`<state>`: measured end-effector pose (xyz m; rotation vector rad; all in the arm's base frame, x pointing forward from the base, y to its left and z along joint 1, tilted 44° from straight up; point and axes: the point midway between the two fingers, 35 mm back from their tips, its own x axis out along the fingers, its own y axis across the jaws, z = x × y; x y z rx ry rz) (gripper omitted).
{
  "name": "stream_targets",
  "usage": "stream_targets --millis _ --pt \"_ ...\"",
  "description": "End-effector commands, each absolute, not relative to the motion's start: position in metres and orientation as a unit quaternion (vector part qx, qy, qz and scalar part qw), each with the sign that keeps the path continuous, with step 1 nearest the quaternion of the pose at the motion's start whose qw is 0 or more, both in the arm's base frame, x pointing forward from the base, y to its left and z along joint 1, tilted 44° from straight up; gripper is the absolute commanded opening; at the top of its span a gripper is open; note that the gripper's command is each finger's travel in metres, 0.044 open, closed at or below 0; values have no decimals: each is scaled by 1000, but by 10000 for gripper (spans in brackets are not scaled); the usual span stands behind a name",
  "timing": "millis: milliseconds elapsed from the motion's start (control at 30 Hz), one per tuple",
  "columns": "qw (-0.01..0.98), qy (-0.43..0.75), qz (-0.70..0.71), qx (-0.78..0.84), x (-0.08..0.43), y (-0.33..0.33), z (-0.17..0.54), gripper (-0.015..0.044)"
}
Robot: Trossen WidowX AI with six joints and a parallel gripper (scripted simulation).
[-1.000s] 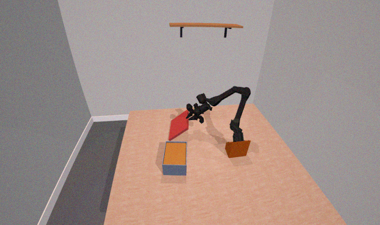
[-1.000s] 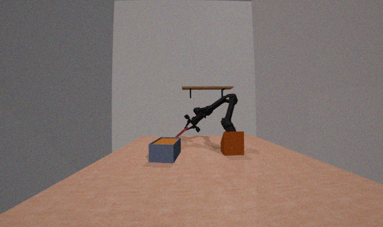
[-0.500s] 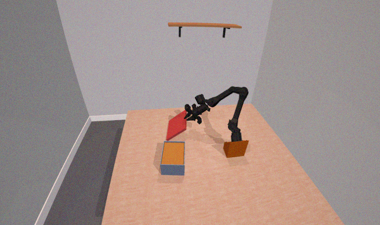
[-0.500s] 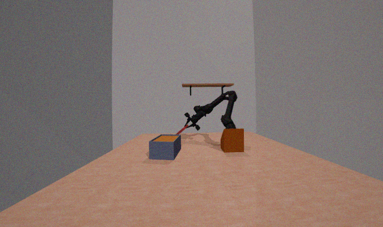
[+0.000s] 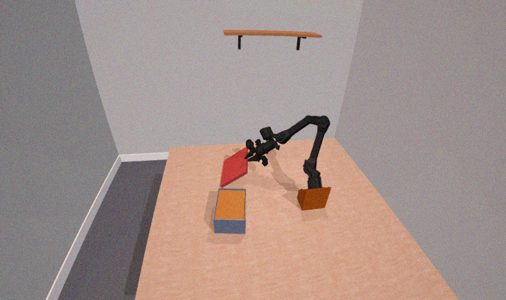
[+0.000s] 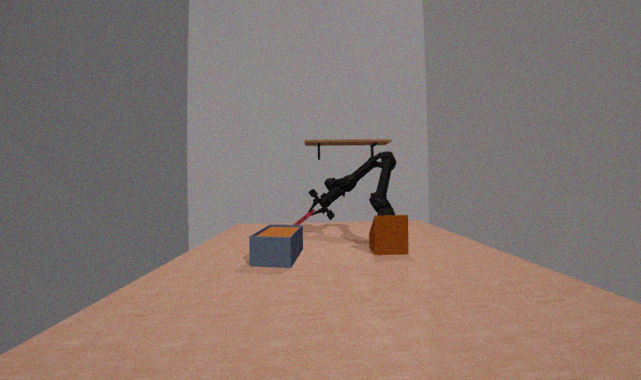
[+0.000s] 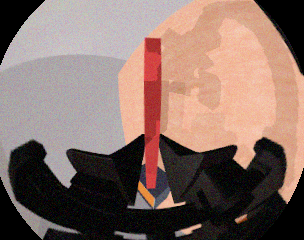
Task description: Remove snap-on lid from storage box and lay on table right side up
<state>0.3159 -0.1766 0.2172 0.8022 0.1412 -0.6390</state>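
Gripper [image 5: 250, 155] clamps red lid [image 5: 234, 167] by its right edge, tilted | risk: lid slips or lands against open box [image 5: 229, 210], nudging it

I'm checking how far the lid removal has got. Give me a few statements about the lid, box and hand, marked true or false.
1. The hand grips the red lid by one edge. True.
2. The lid lies flat on the table. False: it is held tilted, its right end raised.
3. The box is open, its orange inside showing. True.
4. The lid is still snapped onto the box. False: it is off, behind the box.
5. The hand is open. False: it is shut on the lid.
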Motion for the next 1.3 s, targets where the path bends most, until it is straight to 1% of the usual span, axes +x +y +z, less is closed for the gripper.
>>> stream_targets --millis 0,1267 --pt "864 76 -316 383 314 -183 206 0" --pt "864 76 -317 383 315 -204 185 0"
